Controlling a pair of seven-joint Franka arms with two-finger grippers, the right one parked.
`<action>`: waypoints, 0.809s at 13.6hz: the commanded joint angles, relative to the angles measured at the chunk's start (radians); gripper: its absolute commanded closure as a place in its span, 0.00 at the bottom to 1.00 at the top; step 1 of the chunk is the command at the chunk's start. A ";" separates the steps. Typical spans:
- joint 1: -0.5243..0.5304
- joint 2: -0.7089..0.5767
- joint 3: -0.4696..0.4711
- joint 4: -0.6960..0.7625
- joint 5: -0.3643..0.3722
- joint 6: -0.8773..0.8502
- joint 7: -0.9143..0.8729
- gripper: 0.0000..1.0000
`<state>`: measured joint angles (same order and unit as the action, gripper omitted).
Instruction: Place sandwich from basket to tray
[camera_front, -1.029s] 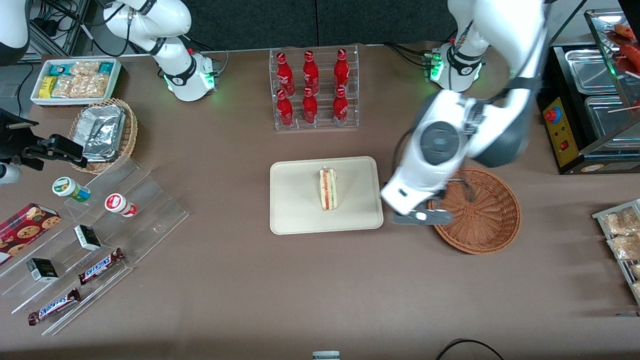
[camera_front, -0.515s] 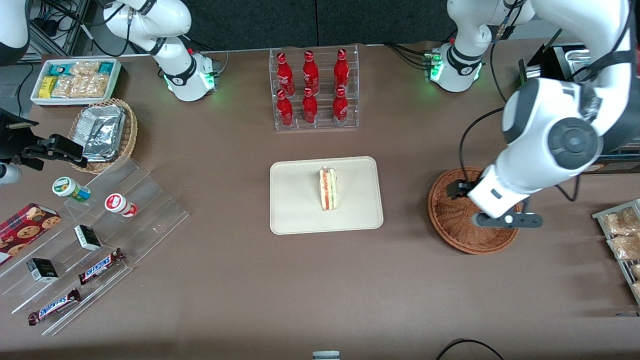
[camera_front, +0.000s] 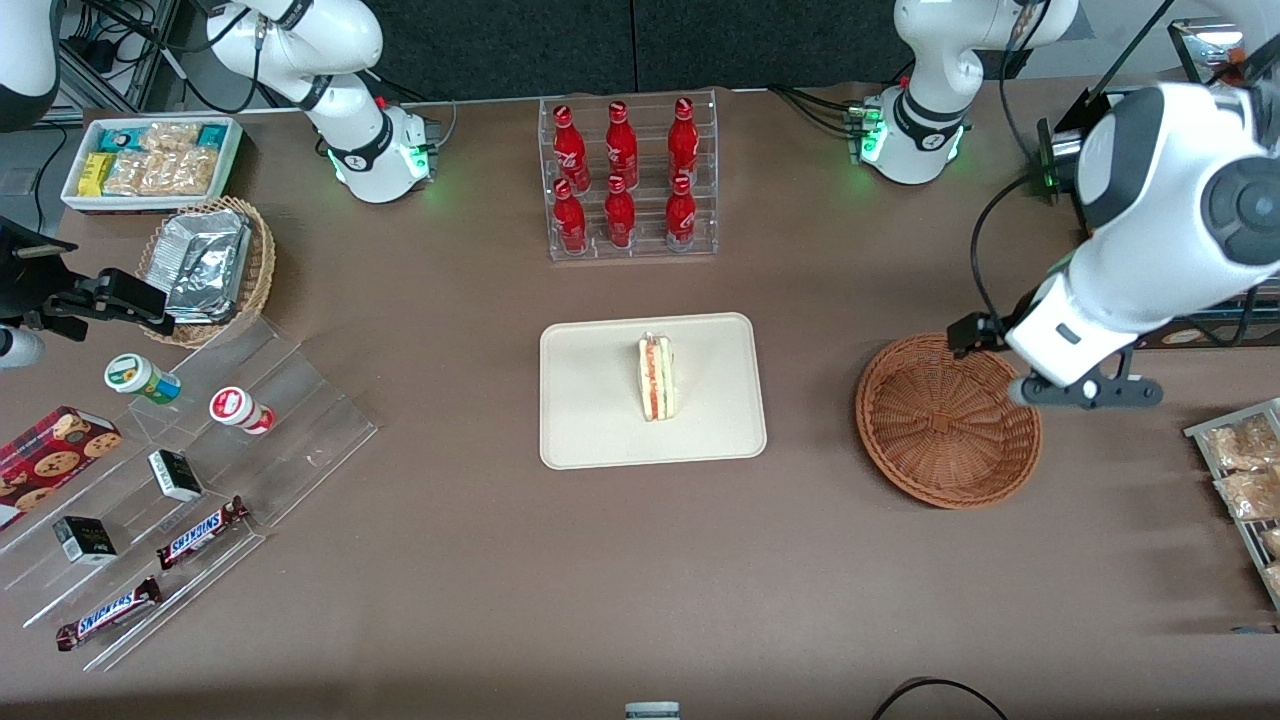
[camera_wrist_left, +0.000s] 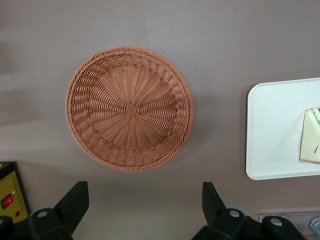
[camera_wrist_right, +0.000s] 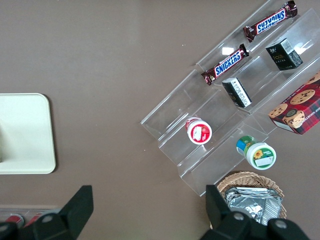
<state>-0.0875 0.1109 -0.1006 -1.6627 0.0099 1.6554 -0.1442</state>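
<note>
The sandwich (camera_front: 656, 378), a pale wedge with red and green layers, lies on the cream tray (camera_front: 590, 400) at the middle of the table. The reddish-brown wicker basket (camera_front: 947, 420) stands beside the tray, toward the working arm's end, with nothing in it. My gripper (camera_front: 1085, 392) hangs above the table just off the basket's rim, toward the working arm's end. The left wrist view looks down on the basket (camera_wrist_left: 129, 107), the tray's edge (camera_wrist_left: 272, 130) and part of the sandwich (camera_wrist_left: 311, 142). There my gripper (camera_wrist_left: 143, 202) is open and holds nothing.
A clear rack of red bottles (camera_front: 628, 180) stands farther from the front camera than the tray. A black food warmer (camera_front: 1160, 230) and a rack of snack packets (camera_front: 1245, 480) stand past my gripper, toward the working arm's end. Toward the parked arm's end are a tan basket of foil packets (camera_front: 205, 265) and clear steps with snacks (camera_front: 180, 470).
My arm has swung from the gap between tray and basket, across the basket, to its rim toward the working arm's end. The sandwich has stayed on the tray.
</note>
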 joint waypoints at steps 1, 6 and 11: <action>0.034 -0.134 -0.005 -0.118 -0.021 0.015 0.020 0.00; 0.041 -0.221 0.015 -0.140 -0.025 -0.051 0.023 0.00; 0.038 -0.249 0.098 -0.121 -0.024 -0.086 0.130 0.00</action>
<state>-0.0566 -0.1094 -0.0128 -1.7764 0.0028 1.5877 -0.0475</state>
